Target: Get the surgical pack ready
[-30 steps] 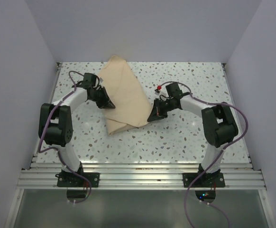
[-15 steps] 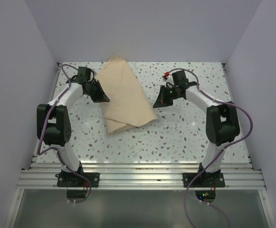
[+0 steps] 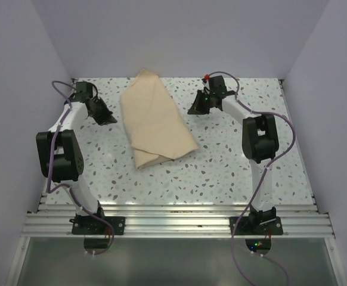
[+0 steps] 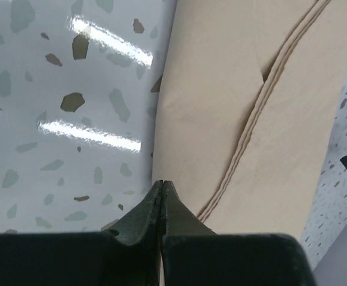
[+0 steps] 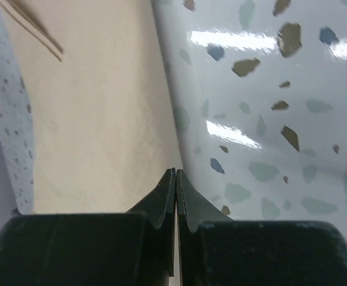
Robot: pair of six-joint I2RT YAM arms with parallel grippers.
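My left gripper (image 4: 161, 185) has its fingers pressed together on nothing. Its tips point at the table (image 3: 233, 161) close by the left long edge of the folded tan sheet (image 3: 155, 122). My right gripper (image 5: 175, 173) is likewise closed and empty, near the sheet's right edge and toward the far side of the table.

The sheet lies between the two as a long folded bundle. It runs from the table's far edge, where its top corner nearly meets the wall, down toward the middle, slanting a little to the right. No tray, scissors or gauze shows, and I cannot tell whether anything is wrapped inside.

I judge the sheet light, soft and limp. It is stacked in several layers, whose edges show as a stepped seam in my left wrist view. On this glossy table it will likely slide rather than lift if pushed. The best hold seems to be the loose layered edge or a free corner, pinched thinly with one gripper on each side, so it opens without bunching or tearing.
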